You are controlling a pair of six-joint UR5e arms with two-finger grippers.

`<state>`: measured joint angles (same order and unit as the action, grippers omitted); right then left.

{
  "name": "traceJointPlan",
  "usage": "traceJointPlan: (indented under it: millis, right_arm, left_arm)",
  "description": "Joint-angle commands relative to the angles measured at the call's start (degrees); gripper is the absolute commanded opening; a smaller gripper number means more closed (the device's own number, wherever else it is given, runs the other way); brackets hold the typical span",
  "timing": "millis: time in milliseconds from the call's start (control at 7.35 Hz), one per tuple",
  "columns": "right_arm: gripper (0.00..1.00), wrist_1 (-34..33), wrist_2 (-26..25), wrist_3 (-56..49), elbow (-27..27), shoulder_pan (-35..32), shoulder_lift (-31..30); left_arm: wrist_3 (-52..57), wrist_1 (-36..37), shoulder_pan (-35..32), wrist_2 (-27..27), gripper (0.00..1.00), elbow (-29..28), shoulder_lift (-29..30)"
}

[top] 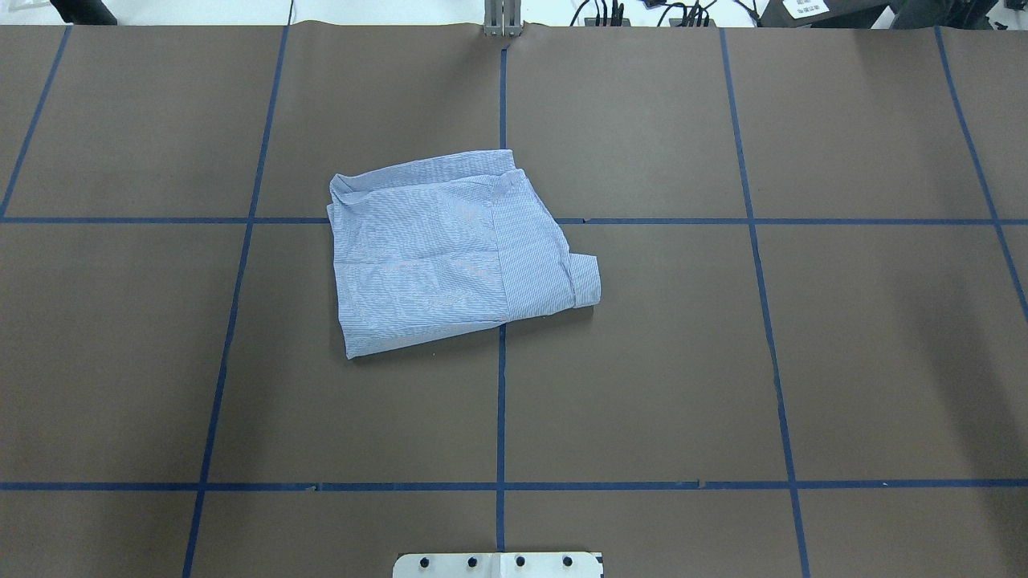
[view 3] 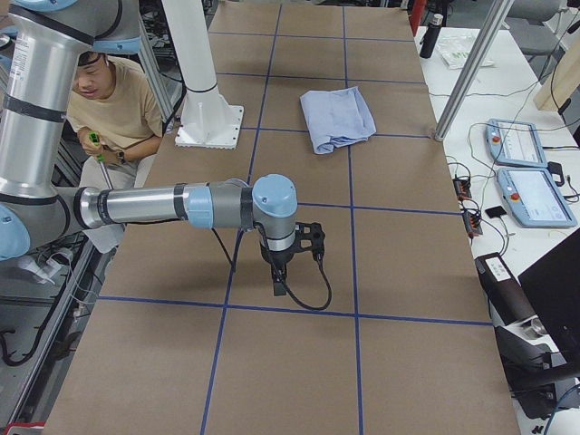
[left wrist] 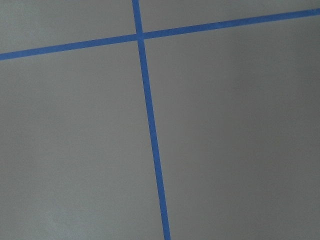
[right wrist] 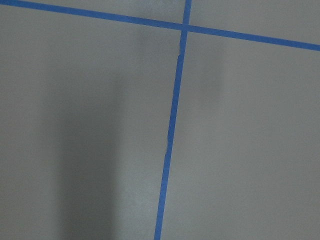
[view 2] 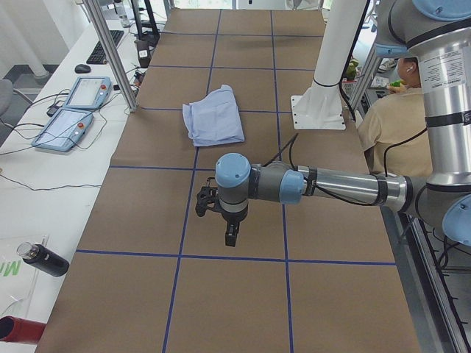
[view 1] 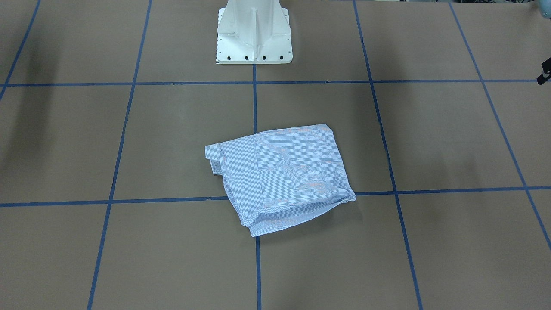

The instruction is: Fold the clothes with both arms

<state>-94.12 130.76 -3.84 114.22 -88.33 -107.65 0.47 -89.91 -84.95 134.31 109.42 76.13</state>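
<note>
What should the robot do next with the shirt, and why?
Probably bring the right gripper over to tuck in the flap that sticks out of the folded shirt on the robot's right side; that gripper hangs well away from it.

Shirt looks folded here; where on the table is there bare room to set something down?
Bare paper shows between the shirt and the pedestal base, and in the taped squares on either side of it. The shirt fills the middle, across the centre tape line. Toward each end of the paper a gripper hangs: left gripper, right gripper.
</note>
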Motion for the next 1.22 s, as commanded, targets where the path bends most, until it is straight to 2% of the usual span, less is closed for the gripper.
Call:
traceJointPlan:
  millis: [0,680,1088]
  right_arm:
    - [1.00,0.0,0.0,0.1,-0.1,0.0,-0.1]
    - [1.00,0.2,0.4,0.1,0.3,0.0,0.2]
    - [1.00,0.1,5.1,0.3,0.4,-0.1,0.2]
  left_arm:
    - [0.0,0.0,0.0,0.0,1.00,0.1,-0.6]
    - [0.0,0.1,0.0,0.0,1.00,-0.5,-1.0]
    - [0.0,0.3,0.0,-1.1,1.00,-0.7,-1.1]
